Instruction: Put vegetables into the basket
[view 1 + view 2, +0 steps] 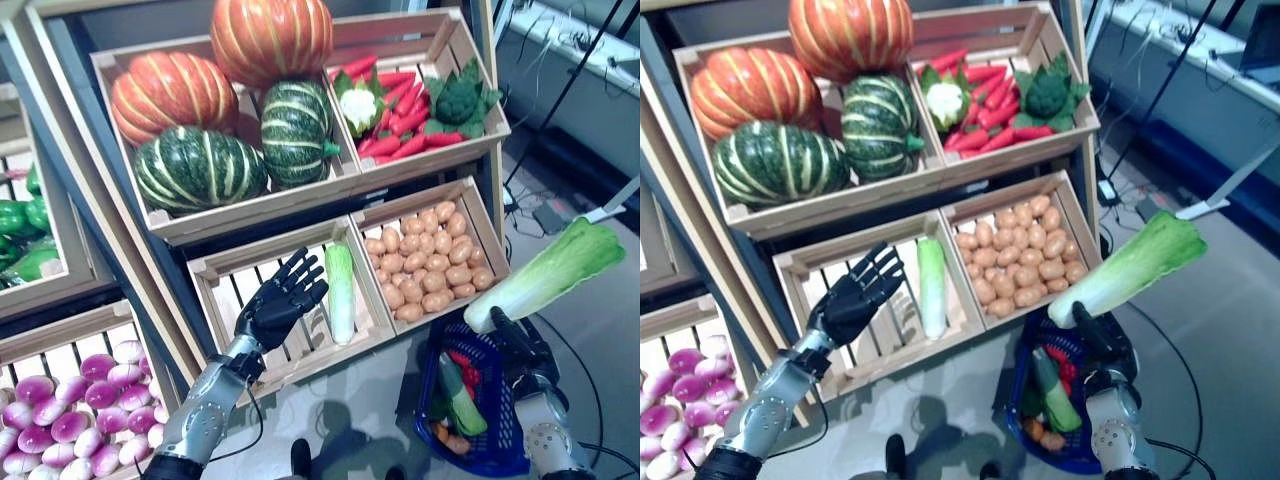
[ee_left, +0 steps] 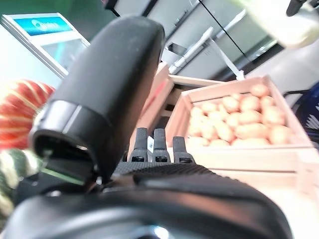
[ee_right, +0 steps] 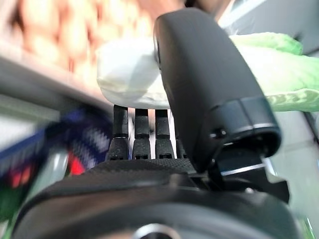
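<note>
My right hand (image 1: 517, 347) is shut on the white stalk end of a long green-and-white cabbage (image 1: 552, 270), held tilted just above the blue basket (image 1: 497, 452) on the floor. In the right wrist view the thumb (image 3: 209, 84) presses over the cabbage's pale base (image 3: 127, 74). A cucumber (image 1: 462, 396), something red and potatoes lie in the basket. My left hand (image 1: 282, 298) is open with straight fingers in front of the lower middle crate (image 1: 215, 275), a little left of a second cabbage (image 1: 340, 292) lying there. It holds nothing.
The slanted wooden stand holds crates of potatoes (image 1: 430, 262), pumpkins (image 1: 200, 130), red peppers with cauliflower and broccoli (image 1: 410, 110), purple turnips (image 1: 70, 410) and green peppers (image 1: 20, 230). Bare floor lies right of the basket.
</note>
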Motion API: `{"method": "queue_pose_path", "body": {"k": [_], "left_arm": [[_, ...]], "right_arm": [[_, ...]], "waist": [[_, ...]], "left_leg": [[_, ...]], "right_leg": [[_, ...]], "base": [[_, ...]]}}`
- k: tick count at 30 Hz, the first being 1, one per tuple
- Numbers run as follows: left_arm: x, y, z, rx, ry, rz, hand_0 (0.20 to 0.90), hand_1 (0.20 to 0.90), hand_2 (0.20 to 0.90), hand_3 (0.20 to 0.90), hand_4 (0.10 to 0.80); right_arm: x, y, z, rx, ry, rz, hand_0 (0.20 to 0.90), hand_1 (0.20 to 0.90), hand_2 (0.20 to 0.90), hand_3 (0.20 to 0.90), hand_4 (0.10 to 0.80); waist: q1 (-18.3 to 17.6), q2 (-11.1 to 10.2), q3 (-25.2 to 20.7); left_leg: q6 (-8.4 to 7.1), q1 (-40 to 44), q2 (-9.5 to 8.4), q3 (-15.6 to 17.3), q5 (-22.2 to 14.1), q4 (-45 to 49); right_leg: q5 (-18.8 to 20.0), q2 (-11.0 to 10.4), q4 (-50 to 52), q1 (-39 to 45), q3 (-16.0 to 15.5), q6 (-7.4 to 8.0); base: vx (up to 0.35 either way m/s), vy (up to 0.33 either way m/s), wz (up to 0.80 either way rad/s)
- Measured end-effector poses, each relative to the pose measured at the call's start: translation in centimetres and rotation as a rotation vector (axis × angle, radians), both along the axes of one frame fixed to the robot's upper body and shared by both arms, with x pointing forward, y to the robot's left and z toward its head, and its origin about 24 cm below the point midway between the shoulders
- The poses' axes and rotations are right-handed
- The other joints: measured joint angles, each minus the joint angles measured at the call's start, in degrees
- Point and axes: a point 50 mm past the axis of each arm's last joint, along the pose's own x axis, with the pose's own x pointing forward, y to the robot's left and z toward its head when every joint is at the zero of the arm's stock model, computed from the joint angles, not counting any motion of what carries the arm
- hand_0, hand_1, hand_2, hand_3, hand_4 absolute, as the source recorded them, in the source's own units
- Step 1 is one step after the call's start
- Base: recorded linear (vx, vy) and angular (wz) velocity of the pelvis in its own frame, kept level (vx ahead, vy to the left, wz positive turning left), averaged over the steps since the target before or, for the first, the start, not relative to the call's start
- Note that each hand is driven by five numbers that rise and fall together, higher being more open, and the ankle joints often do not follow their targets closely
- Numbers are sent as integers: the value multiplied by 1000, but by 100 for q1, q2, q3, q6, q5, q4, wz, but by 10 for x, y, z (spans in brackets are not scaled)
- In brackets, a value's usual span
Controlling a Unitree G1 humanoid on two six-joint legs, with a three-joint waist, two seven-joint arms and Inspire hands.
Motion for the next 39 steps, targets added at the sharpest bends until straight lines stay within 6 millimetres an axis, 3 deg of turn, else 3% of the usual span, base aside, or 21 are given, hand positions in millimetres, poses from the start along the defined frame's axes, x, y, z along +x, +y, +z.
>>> {"method": "queue_pose_path", "body": {"k": [4,11,24,31,39], "left_arm": [[17,-4,23,27,-87,-25,900,900,900,900,800],[42,-10,72,57,-276,-23,900,900,900,900,800],[52,-26,98,61,-376,-36,900,900,900,900,800],[58,-29,119,56,-447,-34,900,900,900,900,800],[59,-28,122,52,-443,2,900,900,900,900,800]], "right_arm": [[20,-9,14,1,-57,-52,300,300,300,300,400],[64,-10,48,68,-208,-90,300,300,300,300,400],[103,-12,88,32,-245,-9,300,300,300,300,400],[113,-9,87,76,-163,8,300,300,300,300,400],[121,-9,95,117,-149,-21,300,300,300,300,400]], "waist": [[42,127,623],[293,185,1339],[383,303,1514],[445,326,1522],[436,335,1524]], "left_leg": [[21,-604,56,-146,-21,544],[39,-2049,-9,-299,-276,1909],[28,-4187,-109,-454,-961,4423],[21,-4966,-108,-533,-1181,5335],[24,-5157,-107,-533,-1246,5663]], "right_leg": [[-212,8,802,-690,-30,-44],[-1006,-281,3128,-2506,20,-233],[-1898,-651,5753,-4538,165,-385],[-2158,-720,6628,-5241,222,-441],[-2234,-726,6990,-5459,311,-465]], "base": [[-242,-40,11],[-142,6,12],[-55,22,9],[-15,0,3],[-3,-4,0]]}}
